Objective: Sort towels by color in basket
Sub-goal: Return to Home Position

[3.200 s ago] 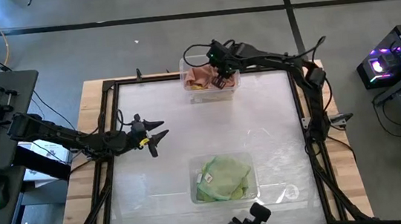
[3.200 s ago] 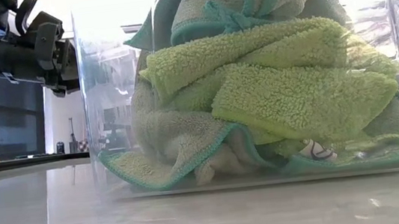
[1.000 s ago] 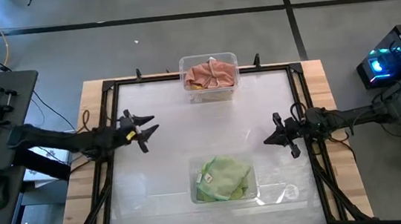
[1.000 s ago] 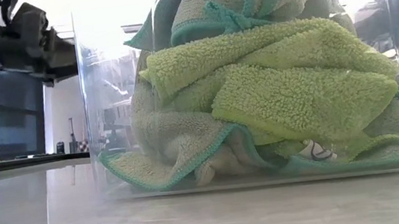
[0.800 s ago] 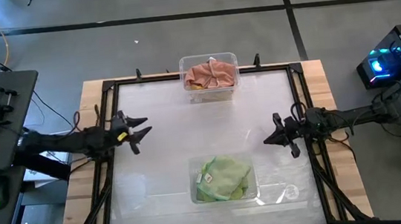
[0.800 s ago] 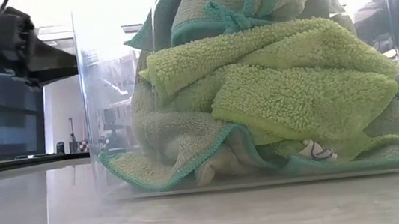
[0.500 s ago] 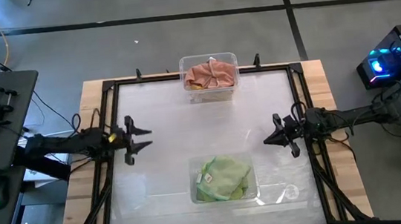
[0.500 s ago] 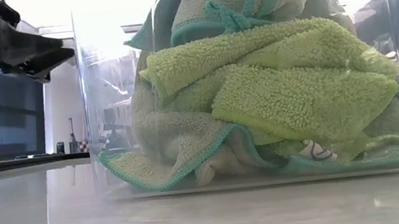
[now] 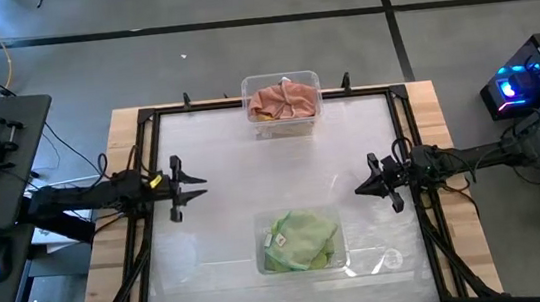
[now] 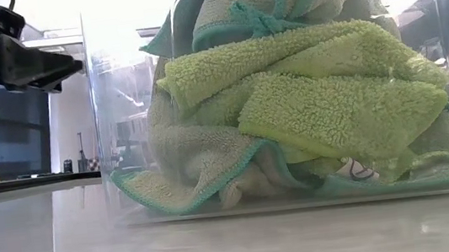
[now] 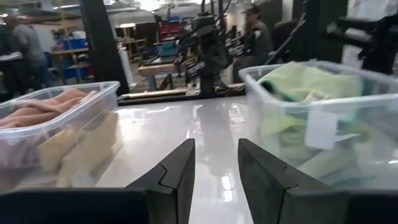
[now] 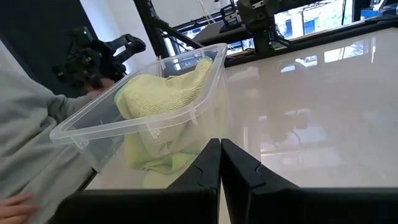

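Note:
Light green towels are heaped in a clear bin at the middle of the near edge; they fill the low view. Peach-salmon towels lie over mustard yellow ones in a second clear bin at the far edge. My left gripper hovers open over the table's left part and points toward the right edge; both bins flank it in the left wrist view. My right gripper hovers shut over the right part, facing the green bin.
A black frame runs round the white tabletop. The stretch of table between the two bins is bare. In the right wrist view a person's grey sleeve and hand show beside the near bin. People stand in the room beyond.
My left gripper has drawn back a little toward the table's left and near edges and rolled about its own axis, so that it now points straight toward the right edge. The right arm has moved from the far bin to the table's right side; the towels have kept still.

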{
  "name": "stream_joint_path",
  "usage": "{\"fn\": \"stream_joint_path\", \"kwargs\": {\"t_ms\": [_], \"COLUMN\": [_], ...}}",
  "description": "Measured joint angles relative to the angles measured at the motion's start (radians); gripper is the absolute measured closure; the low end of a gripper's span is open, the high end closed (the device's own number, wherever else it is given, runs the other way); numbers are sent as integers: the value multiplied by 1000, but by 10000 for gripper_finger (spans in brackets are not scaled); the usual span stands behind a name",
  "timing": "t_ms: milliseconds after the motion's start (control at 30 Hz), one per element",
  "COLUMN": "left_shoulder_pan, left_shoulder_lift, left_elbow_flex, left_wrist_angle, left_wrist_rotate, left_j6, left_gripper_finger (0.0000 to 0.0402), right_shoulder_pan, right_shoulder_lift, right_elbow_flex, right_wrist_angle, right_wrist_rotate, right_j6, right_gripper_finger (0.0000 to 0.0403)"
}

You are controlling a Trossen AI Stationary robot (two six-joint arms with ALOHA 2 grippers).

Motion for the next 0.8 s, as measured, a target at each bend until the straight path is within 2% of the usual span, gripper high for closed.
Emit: {"fn": "stream_joint_path", "kwargs": {"t_ms": [633, 800], "left_shoulder_pan": [10, 10], "left_shoulder_lift": [19, 19], "left_elbow_flex": [0, 1], "left_wrist_angle": [3, 3], "left_wrist_rotate": [-21, -21], "left_j6": [40, 40], "left_gripper_finger": [296, 296], "right_shoulder_pan": [0, -1], "right_shoulder_lift": [0, 0], "right_elbow_flex": [0, 0], "right_wrist_angle": [-1, 12], "right_wrist_rotate": [-1, 71], "right_j6": [-5, -176], "right_gripper_finger": [401, 401]}}
